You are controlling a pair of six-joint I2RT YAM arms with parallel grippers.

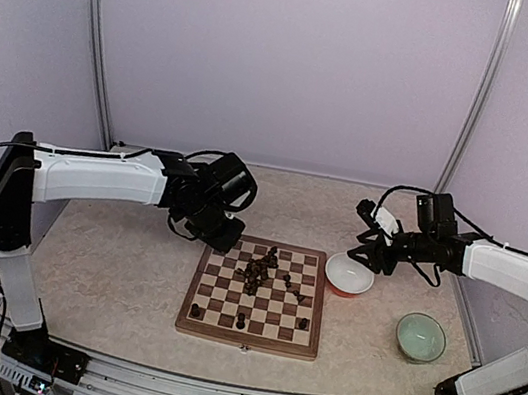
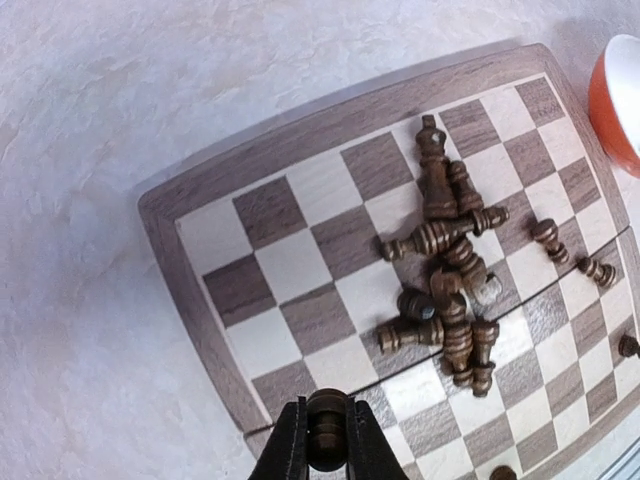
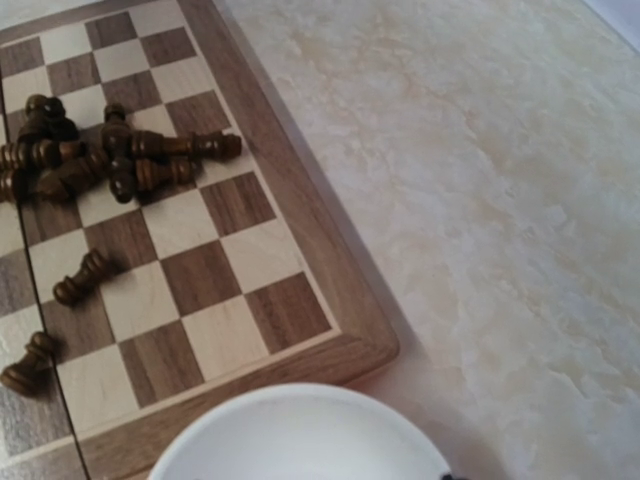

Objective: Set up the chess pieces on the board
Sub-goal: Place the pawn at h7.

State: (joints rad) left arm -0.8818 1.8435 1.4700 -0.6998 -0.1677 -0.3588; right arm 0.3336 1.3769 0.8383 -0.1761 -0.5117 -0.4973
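The left tool (image 2: 327, 415) is clamping one dark chess piece (image 2: 327, 442) upright, hovering just inside the board (image 2: 196, 192) edge, while the heap of fallen pieces (image 2: 450, 290) is lying ahead and rightward.

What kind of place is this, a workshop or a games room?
Probably a robotics test booth: a left arm and right arm bolted at a table's edge, plain walls and metal rails closing it in, a chessboard as a prop.

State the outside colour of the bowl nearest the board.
Orange-red outside, white inside; the bowl shows it best in the left wrist view.
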